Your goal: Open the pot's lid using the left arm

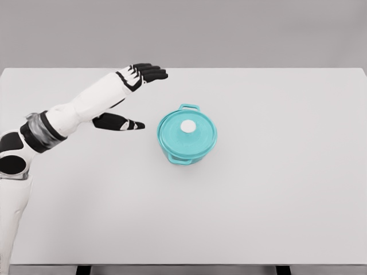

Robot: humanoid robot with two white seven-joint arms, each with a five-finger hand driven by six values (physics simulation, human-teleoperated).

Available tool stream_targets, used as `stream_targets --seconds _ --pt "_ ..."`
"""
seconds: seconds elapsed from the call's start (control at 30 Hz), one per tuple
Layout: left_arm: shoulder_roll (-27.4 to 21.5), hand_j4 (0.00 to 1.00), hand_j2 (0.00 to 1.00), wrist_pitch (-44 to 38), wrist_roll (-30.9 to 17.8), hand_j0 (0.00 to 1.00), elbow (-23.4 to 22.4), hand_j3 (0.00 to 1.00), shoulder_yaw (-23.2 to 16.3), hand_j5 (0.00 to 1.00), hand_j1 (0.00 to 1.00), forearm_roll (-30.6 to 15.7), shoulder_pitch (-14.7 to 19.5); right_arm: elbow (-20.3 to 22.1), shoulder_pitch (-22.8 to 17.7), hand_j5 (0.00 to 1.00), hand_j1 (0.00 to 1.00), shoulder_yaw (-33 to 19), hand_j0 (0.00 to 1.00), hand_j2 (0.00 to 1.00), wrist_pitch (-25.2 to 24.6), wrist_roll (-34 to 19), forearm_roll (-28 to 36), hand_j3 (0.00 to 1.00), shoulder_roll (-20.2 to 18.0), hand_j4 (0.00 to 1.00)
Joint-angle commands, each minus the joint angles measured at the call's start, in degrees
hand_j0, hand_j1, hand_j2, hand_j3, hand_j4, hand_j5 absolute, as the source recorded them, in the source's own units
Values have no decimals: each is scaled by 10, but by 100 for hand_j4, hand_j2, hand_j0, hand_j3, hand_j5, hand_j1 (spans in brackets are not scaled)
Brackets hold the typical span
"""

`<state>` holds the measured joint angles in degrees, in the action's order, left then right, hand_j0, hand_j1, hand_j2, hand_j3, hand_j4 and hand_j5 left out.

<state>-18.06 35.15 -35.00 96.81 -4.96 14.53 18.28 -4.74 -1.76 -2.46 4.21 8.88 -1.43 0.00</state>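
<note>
A teal pot stands near the middle of the white table, its teal lid on and a white knob at the lid's centre. My left arm reaches in from the lower left, and my left hand hovers up and to the left of the pot, well clear of it. Its black fingers are stretched out and hold nothing. Under the forearm is the same hand's dark thumb, pointing right toward the pot, a short gap from its rim.
The pot has a small handle on its far side. The table's far edge runs just behind my left hand.
</note>
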Motion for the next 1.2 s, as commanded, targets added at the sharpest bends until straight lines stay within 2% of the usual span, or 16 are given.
stream_targets --seconds 0.0,0.23,0.3,0.47,0.6,0.73,0.9,1.0,1.1,1.17 --pt "20 100 100 -2 0 100 0 100 -21 100 100 -6 0 0 0 100 100 0 100 100 0 0 0 100 0 100" --pt "42 100 100 -2 0 100 -2 100 -34 100 100 -21 0 0 0 100 100 0 100 100 -1 0 0 100 0 100" --pt "39 100 100 -60 0 100 -4 100 -57 100 100 -49 4 0 0 100 100 0 100 100 0 0 0 100 0 100" --pt "40 100 100 -177 0 100 -19 100 -95 100 100 -59 19 0 0 100 100 0 100 100 0 0 0 100 0 100" --pt "40 100 100 -194 0 100 -19 100 -113 100 100 -59 19 0 0 100 100 0 100 100 0 0 0 100 0 100" --pt "40 100 100 -252 0 100 -21 100 -116 100 100 -59 23 0 0 100 100 0 100 100 0 0 0 100 0 100" --pt "41 100 100 -259 0 100 -30 100 -133 100 100 -60 28 0 0 100 100 0 100 100 0 0 0 100 0 100" --pt "37 87 87 -278 0 87 -30 87 -146 87 87 -108 28 0 0 100 100 0 100 100 0 0 0 100 0 100" --pt "37 79 79 -279 0 79 -30 79 -146 79 79 -108 28 0 0 100 100 0 100 100 0 0 0 100 0 100" --pt "37 79 79 -279 0 79 -29 79 -147 79 79 -107 27 0 0 100 100 0 100 100 0 0 0 100 0 100"
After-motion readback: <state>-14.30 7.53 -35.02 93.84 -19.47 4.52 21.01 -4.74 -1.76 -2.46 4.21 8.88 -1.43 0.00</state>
